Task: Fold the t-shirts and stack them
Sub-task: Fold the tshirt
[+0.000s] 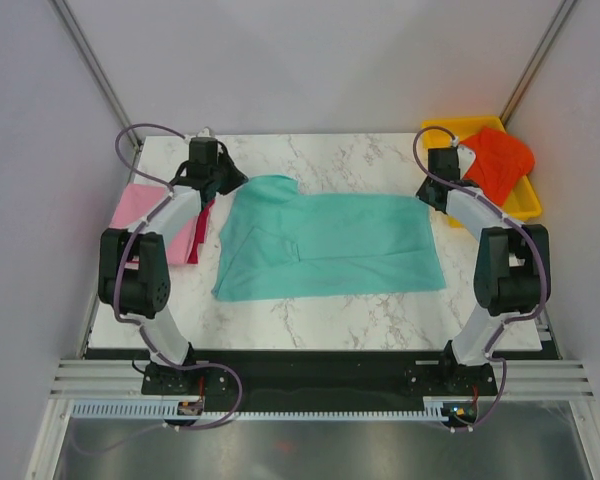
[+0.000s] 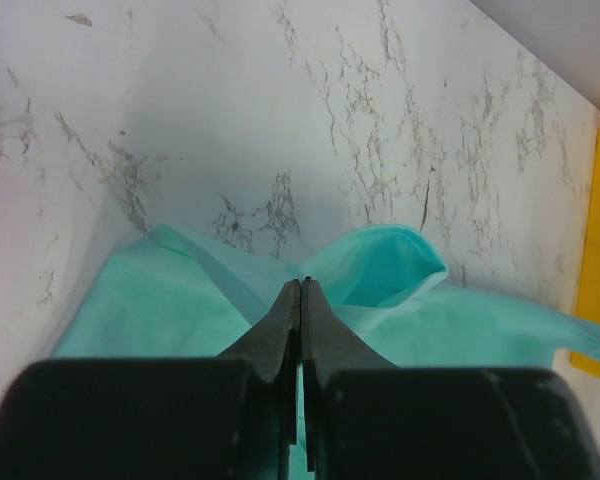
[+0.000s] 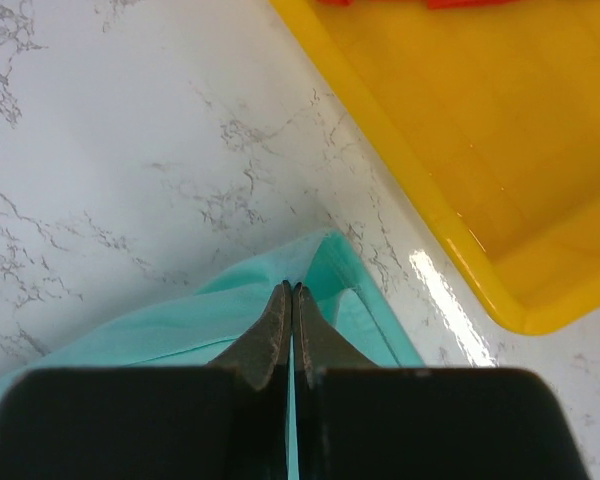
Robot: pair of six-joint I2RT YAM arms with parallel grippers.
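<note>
Teal t-shirt [image 1: 325,245]: laid out across the centre of the marble surface [image 1: 330,155], mostly flat, with a few creases at its 9 o'clock side.
Left end effector [image 2: 301,285]: jaws are pressed together on a raised fold of the teal t-shirt at its 10 o'clock corner.
Right end effector [image 3: 291,290]: jaws are closed narrowly on the cloth's corner at 2 o'clock.
Pink t-shirt [image 1: 140,210]: lies at 9 o'clock, partly covered by the left arm.
Crimson t-shirt [image 1: 202,225]: only a strip is seen between the pink and teal cloth; the rest is hidden.
Orange-red t-shirt [image 1: 500,160]: is draped over the yellow tray [image 1: 525,205].
Yellow tray: placed at 2 o'clock, its rim near the pinched right corner but apart from it.
</note>
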